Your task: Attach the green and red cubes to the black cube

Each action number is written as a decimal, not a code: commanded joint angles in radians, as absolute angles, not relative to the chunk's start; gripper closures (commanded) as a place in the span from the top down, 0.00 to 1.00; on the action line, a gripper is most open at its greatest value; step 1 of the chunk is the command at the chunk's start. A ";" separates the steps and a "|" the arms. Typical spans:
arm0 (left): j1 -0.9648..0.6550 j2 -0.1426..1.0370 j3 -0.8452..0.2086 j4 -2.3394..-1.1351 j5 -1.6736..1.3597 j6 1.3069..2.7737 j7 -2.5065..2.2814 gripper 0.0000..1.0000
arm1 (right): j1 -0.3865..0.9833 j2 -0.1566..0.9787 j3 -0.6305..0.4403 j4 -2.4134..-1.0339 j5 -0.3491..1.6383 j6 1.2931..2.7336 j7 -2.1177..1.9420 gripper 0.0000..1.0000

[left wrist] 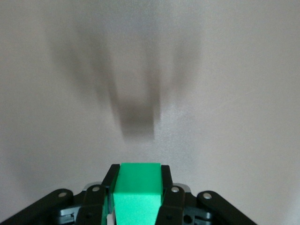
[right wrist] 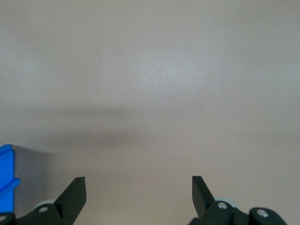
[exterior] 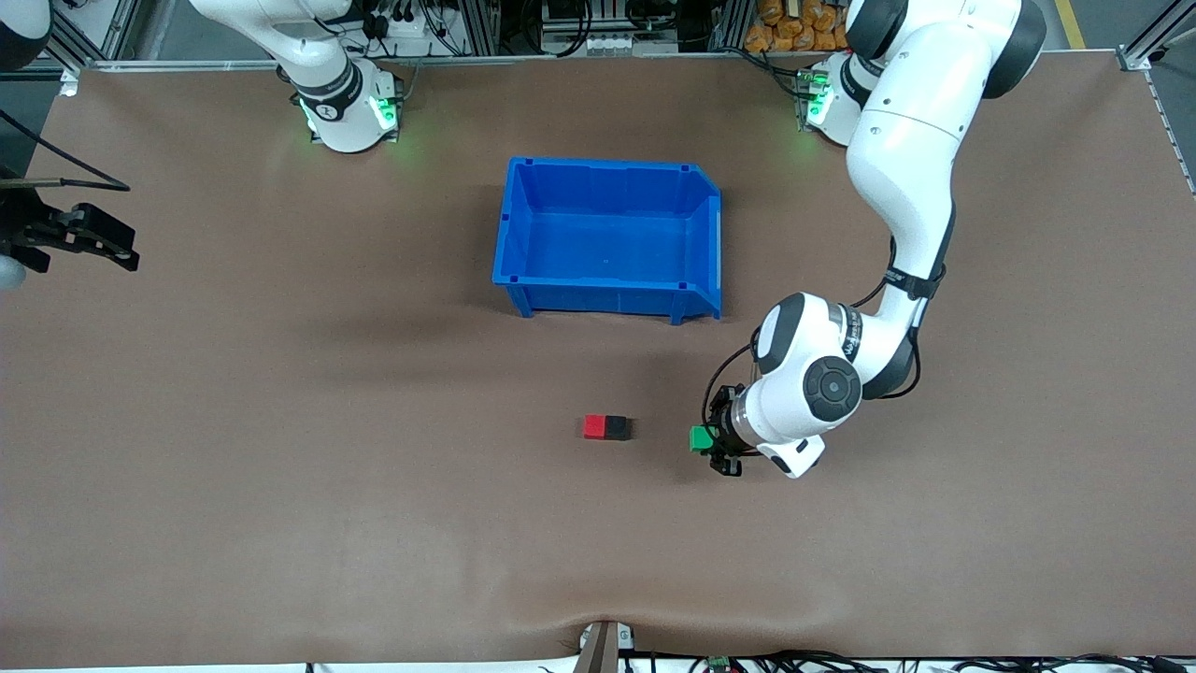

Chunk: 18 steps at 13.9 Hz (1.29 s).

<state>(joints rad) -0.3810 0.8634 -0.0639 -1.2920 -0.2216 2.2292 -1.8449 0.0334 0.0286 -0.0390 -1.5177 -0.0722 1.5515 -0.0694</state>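
The red cube and the black cube sit joined side by side on the brown table, nearer to the front camera than the blue bin. My left gripper is shut on the green cube, held just above the table beside the black cube, toward the left arm's end. In the left wrist view the green cube fills the space between the fingers of the gripper. My right gripper waits at the right arm's end of the table, open and empty; its wrist view shows the gripper over bare table.
The blue bin stands open in the middle of the table, farther from the front camera than the cubes. A corner of the bin shows in the right wrist view.
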 commanded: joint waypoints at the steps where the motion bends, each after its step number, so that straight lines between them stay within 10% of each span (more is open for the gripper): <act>1: -0.414 0.925 -0.051 -1.188 -0.219 2.227 -1.923 0.00 | 0.071 0.041 -0.037 -1.447 -0.080 1.511 -0.058 1.00; 18: -0.517 1.008 -0.049 -1.175 -0.219 2.365 -1.937 0.00 | 0.029 0.044 -0.045 -1.410 0.005 1.499 -0.064 1.00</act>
